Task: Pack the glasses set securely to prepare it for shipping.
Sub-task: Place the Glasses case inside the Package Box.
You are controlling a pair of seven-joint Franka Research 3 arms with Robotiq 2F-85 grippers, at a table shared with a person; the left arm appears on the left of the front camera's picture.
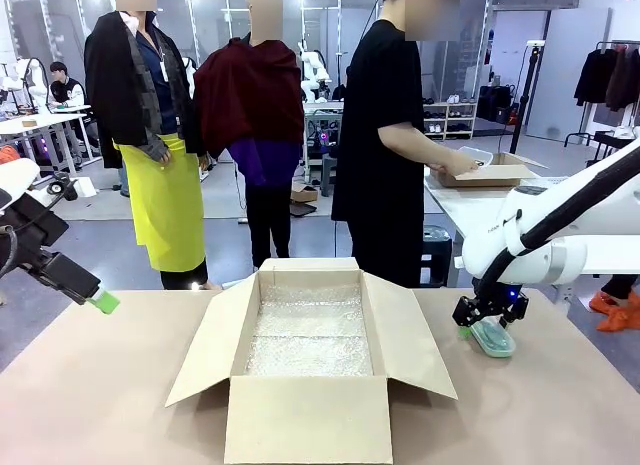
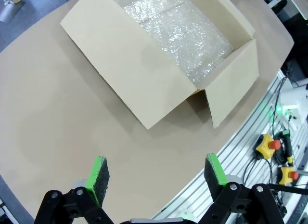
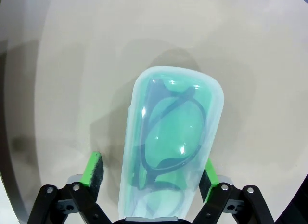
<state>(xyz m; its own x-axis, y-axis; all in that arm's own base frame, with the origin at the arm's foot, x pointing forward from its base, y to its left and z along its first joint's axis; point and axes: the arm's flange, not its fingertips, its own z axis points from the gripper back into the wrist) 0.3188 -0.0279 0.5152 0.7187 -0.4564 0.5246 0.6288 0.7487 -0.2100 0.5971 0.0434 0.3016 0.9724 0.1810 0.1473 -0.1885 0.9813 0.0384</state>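
A mint green glasses case (image 3: 173, 132) with a clear lid, dark-framed glasses inside, lies flat on the brown table right of the cardboard box. My right gripper (image 3: 151, 173) is lowered over its near end, green pads on either side. The right pad sits against the case and a gap shows at the left pad, so the jaws stand open. From the front, the right gripper (image 1: 487, 330) is down on the mint green case (image 1: 494, 338). My left gripper (image 1: 100, 303) hovers open and empty over the table's left edge; in its own view, the left gripper (image 2: 156, 173) holds nothing.
An open cardboard box (image 1: 310, 425) lined with bubble wrap (image 1: 310, 335) stands mid-table, flaps spread; it also shows as the box (image 2: 125, 65). A person (image 1: 385, 135) stands beyond the far edge, hands at another table's box. Emergency-stop buttons (image 2: 267, 146) sit past the table rim.
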